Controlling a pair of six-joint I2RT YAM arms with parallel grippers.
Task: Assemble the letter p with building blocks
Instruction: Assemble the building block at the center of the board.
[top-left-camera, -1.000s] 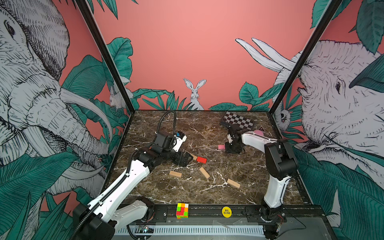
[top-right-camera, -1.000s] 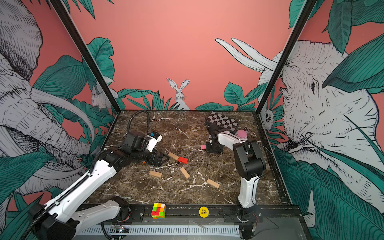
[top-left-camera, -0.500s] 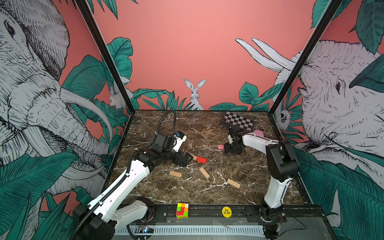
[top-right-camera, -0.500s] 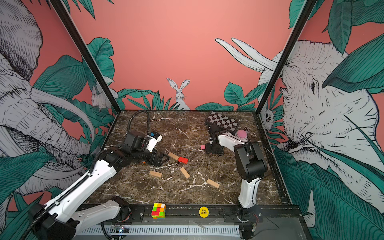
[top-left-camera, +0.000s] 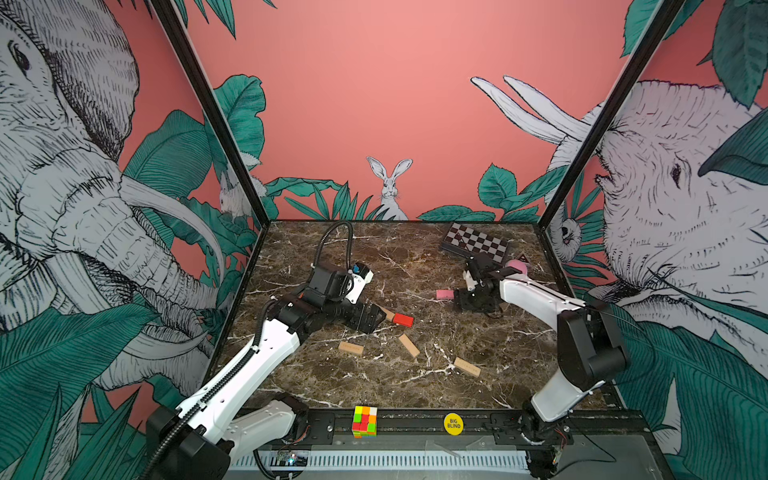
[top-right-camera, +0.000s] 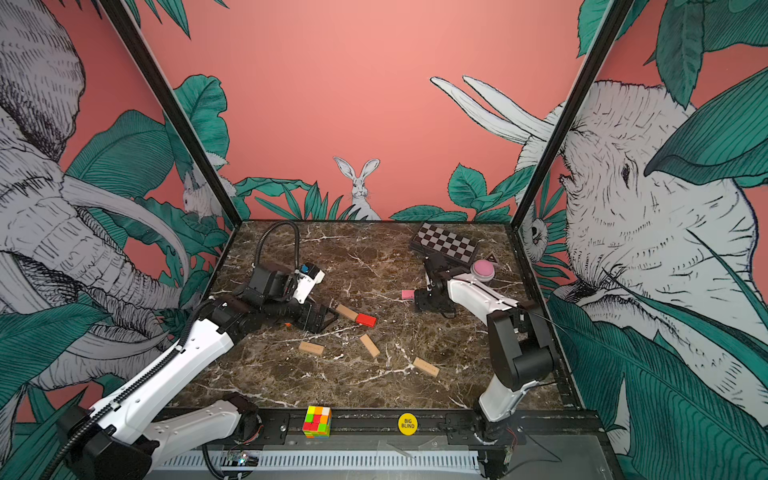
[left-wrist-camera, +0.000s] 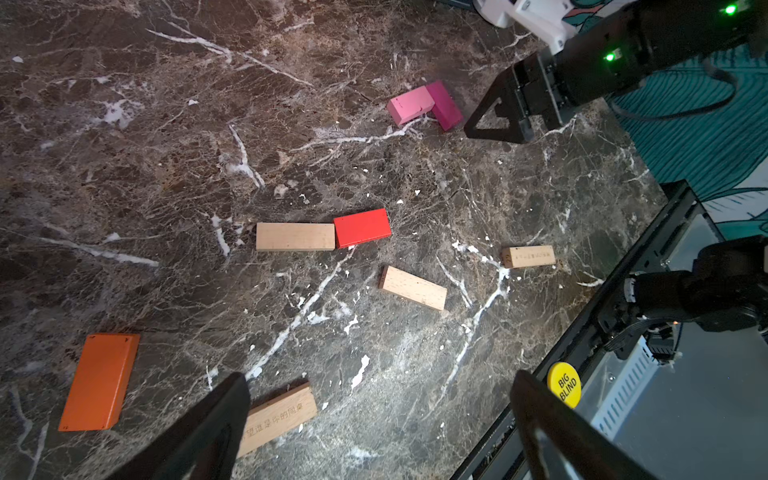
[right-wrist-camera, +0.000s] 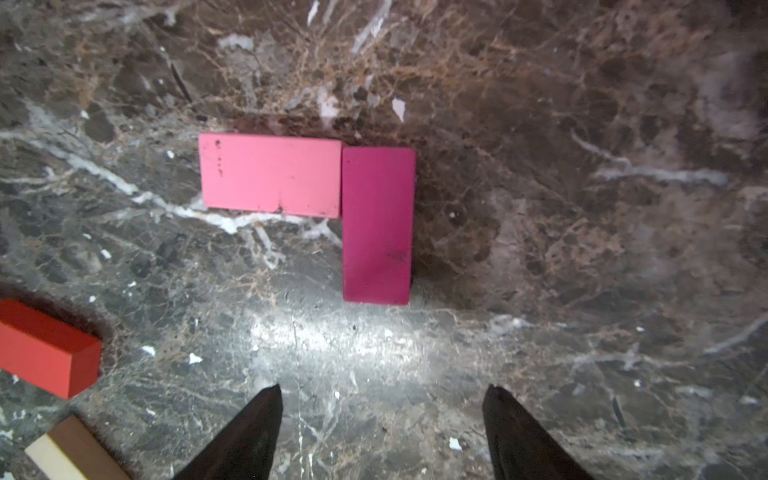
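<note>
A pink block (right-wrist-camera: 270, 174) and a magenta block (right-wrist-camera: 377, 224) lie flat and touching, forming an L on the marble. My right gripper (right-wrist-camera: 383, 390) hovers just short of them, open, with only bare marble between its fingers. A tan block (left-wrist-camera: 295, 236) and a red block (left-wrist-camera: 362, 227) lie end to end near the middle. My left gripper (left-wrist-camera: 378, 382) is open and empty, with an engraved tan block (left-wrist-camera: 278, 415) beside one fingertip. An orange block (left-wrist-camera: 99, 382) lies off to one side. Two more tan blocks (top-left-camera: 351, 348) (top-left-camera: 409, 345) (top-left-camera: 467, 366) are scattered toward the front.
A black-and-white checkered box (top-left-camera: 473, 243) sits at the back right, with a pink round object (top-left-camera: 516, 266) near it. A multicoloured puzzle cube (top-left-camera: 365, 422) and a yellow disc (top-left-camera: 453, 423) rest on the front rail. Walls enclose three sides.
My right gripper's fingers have spread wider beside the pink and magenta blocks. The left arm and all the blocks stay where they were.
</note>
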